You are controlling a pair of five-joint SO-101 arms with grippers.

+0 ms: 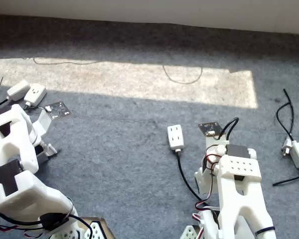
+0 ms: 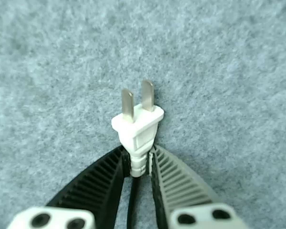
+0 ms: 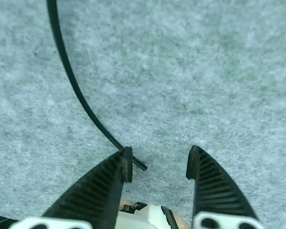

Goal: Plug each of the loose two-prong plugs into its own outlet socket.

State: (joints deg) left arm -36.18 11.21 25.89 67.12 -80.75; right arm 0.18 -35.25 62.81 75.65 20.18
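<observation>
Snugly gripped white plug (image 2: 137, 126), ribbed left fingers (image 2: 97, 183), fuzzy grey carpet (image 2: 229, 57)

Grey carpet (image 1: 119, 149) covers the frame, a sunlit band (image 1: 139, 82) crosses its upper part, and a white wall (image 1: 189, 10) lines the top edge.

Grey short-pile carpet (image 1: 114, 164), crossed by a pale sunlit band (image 1: 139, 82) with a thin dark wire loop (image 1: 182, 79) on it. White rectangular outlet block (image 1: 175, 137), centre, slots up, black cord (image 1: 185, 177) trailing toward the white plastic right arm (image 1: 239, 194). White plastic left arm (image 1: 12, 149), folded at the near left. Two white connector bodies (image 1: 27, 92), touching, far left. White connector pair (image 1: 295, 152) with curling black lead (image 1: 289, 117), far right. Small square circuit board (image 1: 57, 110) beside the left arm.
</observation>
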